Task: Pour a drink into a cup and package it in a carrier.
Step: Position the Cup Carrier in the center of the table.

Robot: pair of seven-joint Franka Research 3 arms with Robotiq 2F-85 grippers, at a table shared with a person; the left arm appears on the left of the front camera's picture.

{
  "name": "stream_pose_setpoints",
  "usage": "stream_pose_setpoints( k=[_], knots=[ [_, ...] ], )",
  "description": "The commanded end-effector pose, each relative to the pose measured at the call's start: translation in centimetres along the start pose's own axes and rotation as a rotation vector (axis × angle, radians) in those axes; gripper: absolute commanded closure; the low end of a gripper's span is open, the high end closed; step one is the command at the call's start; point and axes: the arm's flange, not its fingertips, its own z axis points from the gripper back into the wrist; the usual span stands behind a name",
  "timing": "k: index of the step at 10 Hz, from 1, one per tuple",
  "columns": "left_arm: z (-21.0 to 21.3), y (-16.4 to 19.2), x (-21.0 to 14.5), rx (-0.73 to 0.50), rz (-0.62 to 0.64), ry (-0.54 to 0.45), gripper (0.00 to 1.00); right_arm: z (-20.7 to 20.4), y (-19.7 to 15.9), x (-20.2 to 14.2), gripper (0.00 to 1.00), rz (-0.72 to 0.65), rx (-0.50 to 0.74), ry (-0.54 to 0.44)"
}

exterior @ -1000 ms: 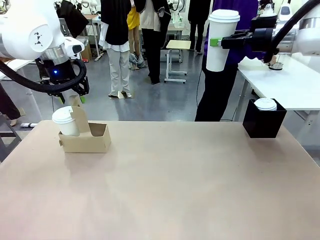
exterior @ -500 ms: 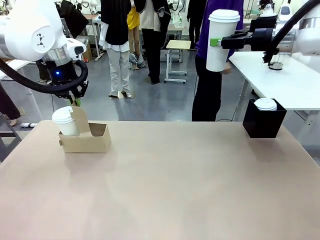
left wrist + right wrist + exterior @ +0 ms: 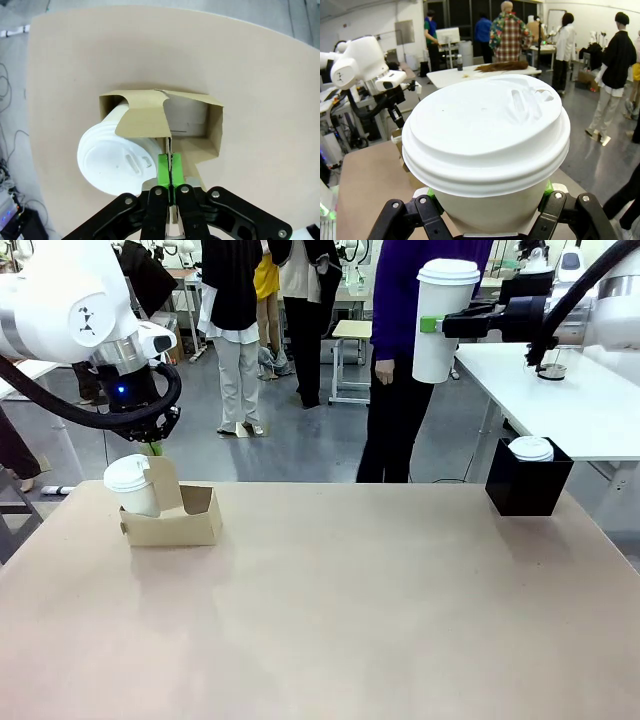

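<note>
Left wrist view settles it: left gripper (image 3: 171, 172) pinches the carrier (image 3: 145, 120) handle at the far left of the table (image 3: 350, 620), second cup (image 3: 115, 160) inside, while right gripper (image 3: 438, 324) clamps the cup (image 3: 485, 135) high up right.

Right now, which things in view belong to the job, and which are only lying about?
For the job: cup in the right gripper; carrier, its handle in the left gripper; lidded cup in it.
Lying about: black box, white lid showing inside.
</note>
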Motion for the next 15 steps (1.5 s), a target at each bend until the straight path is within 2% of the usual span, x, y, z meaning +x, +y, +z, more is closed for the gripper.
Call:
stream_pose_setpoints(
  k=[1, 4, 7, 8, 11, 15],
  knots=[
    [0.4, 0.0, 0.1, 0.013, -0.019, -0.033, 1.0, 0.2, 0.2, 0.5, 0.2, 0.007, -0.001, -0.003],
    [1.2, -0.5, 0.3, -0.018, 0.01, -0.016, 0.99, 0.2, 0.2, 0.5, 0.2, 0.007, -0.001, -0.003],
    [5.8, -4.7, 0.1, -0.038, 0.059, -0.011, 0.99, 0.2, 0.2, 0.5, 0.2, 0.007, -0.001, -0.003],
    [7.8, -7.0, -0.3, -0.072, 0.056, -0.002, 0.99, 0.2, 0.2, 0.5, 0.2, 0.007, -0.001, -0.003],
    [11.8, -16.8, -3.6, -0.077, -0.007, 0.002, 0.99, 0.2, 0.2, 0.5, 0.2, 0.007, -0.001, -0.003],
    [11.8, -25.3, -7.8, -0.064, 0.012, 0.056, 0.99, 0.2, 0.2, 0.5, 0.2, 0.007, -0.001, -0.003]
  ],
)
